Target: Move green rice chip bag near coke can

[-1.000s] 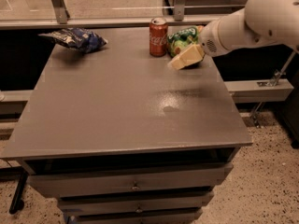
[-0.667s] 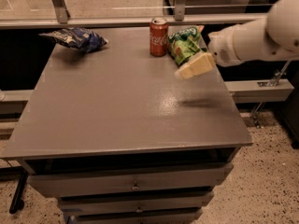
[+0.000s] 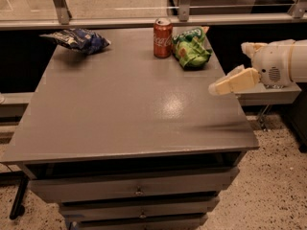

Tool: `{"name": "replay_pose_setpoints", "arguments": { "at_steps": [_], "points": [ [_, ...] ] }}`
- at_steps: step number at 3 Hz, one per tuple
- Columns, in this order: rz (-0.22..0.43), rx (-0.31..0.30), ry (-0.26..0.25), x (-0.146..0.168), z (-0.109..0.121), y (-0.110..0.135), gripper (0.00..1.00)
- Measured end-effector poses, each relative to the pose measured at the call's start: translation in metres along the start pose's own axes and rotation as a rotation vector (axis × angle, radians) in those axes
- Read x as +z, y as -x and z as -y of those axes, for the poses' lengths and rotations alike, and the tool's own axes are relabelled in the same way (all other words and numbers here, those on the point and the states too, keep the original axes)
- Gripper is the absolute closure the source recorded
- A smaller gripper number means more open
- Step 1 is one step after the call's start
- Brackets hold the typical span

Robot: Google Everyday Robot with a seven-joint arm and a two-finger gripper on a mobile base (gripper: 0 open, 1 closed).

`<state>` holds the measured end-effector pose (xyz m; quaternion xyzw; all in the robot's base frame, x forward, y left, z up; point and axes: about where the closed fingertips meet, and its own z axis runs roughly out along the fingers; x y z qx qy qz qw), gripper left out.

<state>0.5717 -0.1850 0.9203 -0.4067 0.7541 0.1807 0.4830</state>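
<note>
The green rice chip bag [image 3: 192, 48] lies on the grey table [image 3: 120, 114] at the back right, just right of the red coke can [image 3: 162, 37] and almost touching it. The can stands upright. My gripper [image 3: 229, 68] is off the table's right edge, in front of and to the right of the bag, clear of it. Its pale fingers [image 3: 235, 81] are spread apart and hold nothing.
A blue-and-white snack bag [image 3: 79, 39] lies at the back left of the table. A metal rail and glass panel [image 3: 120, 13] run behind the table. Drawers [image 3: 139, 190] sit under the tabletop. A speckled floor [image 3: 273, 186] lies to the right.
My gripper has drawn back to the right and forward, away from the green bag, which stays lying beside the coke can. The arm now reaches in from the right edge.
</note>
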Motion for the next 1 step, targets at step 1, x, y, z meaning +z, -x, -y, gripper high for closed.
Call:
{"name": "replay_pose_setpoints", "arguments": {
  "at_steps": [1],
  "points": [
    [-0.005, 0.001, -0.003, 0.001, 0.0006, -0.0006, 0.0]
  ]
}}
